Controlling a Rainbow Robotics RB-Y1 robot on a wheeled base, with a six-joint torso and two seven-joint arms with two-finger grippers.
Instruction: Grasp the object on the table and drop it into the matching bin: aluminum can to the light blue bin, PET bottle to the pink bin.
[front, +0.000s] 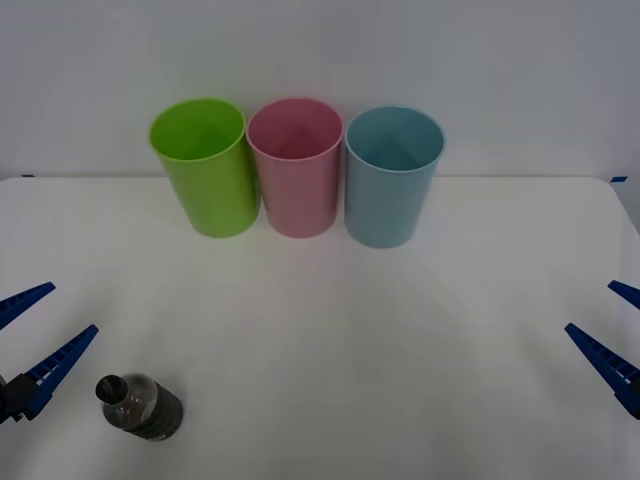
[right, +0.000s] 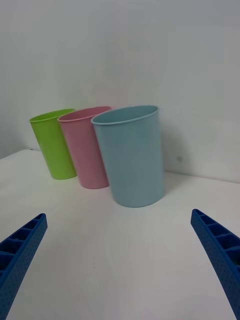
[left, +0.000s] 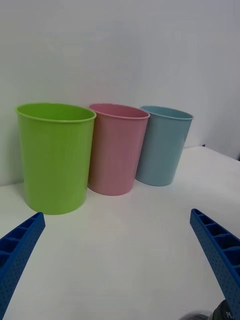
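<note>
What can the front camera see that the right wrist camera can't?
Front view alone: the bottle standing on the table near the robot's left, beside the open left gripper. It also looks down into all three bins.

Right wrist view alone: the bins from the side, with the blue bin nearest and partly covering the pink bin.

Both: the green bin, pink bin and blue bin in a row at the back of the white table, and the open right gripper.

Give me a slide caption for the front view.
PET bottle beside open left gripper; green, pink, light blue bins behind.
</note>
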